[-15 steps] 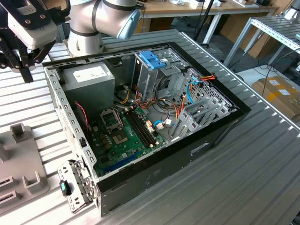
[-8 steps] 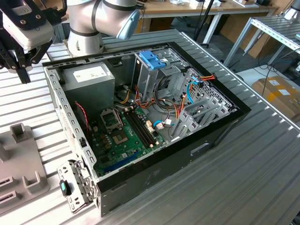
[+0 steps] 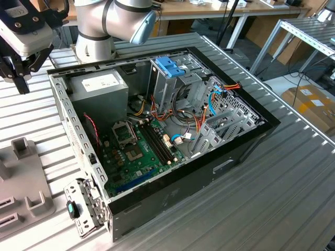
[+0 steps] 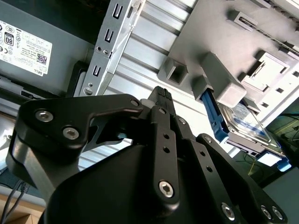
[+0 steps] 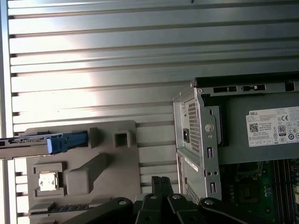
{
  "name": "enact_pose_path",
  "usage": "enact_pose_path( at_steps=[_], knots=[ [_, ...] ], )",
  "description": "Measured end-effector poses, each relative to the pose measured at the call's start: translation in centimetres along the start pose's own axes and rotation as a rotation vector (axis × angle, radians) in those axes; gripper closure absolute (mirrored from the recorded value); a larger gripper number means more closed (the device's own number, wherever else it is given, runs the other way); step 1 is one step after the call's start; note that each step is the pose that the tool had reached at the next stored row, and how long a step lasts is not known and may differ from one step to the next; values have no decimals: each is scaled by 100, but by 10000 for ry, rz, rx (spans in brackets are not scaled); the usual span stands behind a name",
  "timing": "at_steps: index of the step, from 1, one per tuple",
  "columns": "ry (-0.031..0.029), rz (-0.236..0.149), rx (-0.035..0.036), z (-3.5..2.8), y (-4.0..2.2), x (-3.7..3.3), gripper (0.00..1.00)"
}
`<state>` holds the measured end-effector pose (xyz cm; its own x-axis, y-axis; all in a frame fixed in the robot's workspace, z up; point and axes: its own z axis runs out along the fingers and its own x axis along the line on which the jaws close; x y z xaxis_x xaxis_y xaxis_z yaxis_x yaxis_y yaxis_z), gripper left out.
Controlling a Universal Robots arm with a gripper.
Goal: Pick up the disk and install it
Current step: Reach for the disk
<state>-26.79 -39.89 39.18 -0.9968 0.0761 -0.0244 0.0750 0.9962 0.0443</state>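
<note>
Ribbed aluminium forms the table (image 3: 293, 172), on which an open black computer case (image 3: 172, 198) is laid on its side. The silver-grey arm (image 3: 104, 21) is reached towards the exterior view's left, past the case's edge, and the gripper (image 3: 20, 83) is pointed down above the table. Its black fingers (image 5: 156, 184) are seen pressed together, with nothing between them. The disk (image 4: 247, 122), a silver-grey drive with a white label edged by a blue rail (image 4: 212, 114), is stood on edge in a grey holder block (image 5: 117, 177). It is found near the gripper but apart from it, untouched.
</note>
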Motion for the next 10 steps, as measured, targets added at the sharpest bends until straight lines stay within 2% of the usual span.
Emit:
enact_pose_path(
  at_steps=[5, 10],
  knots=[
    [-1, 2, -1, 0, 0, 4, 89],
    [0, 0, 0, -1, -3, 112, 89]
  ],
)
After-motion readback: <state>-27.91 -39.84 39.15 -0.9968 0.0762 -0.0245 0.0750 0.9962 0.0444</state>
